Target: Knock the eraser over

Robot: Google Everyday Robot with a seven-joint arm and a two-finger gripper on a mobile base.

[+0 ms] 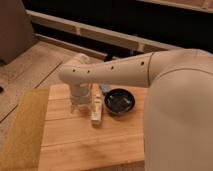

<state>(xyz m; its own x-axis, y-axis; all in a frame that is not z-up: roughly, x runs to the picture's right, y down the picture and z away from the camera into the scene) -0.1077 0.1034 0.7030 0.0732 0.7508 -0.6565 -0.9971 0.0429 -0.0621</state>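
Note:
My gripper (80, 106) hangs from the cream arm (115, 70) and points down onto the left back part of the wooden table (85, 142). The small black eraser does not show; it may be hidden behind the gripper or the arm. A long cream-white oblong object (96, 113) lies just to the right of the gripper. A round black bowl (120, 101) stands further right.
A small bluish-grey object (105, 89) lies behind the bowl, partly under the arm. A yellow-green mat (24, 127) borders the table's left edge. The robot's large cream body (180, 120) fills the right side. Low ledges (75, 30) run behind the table.

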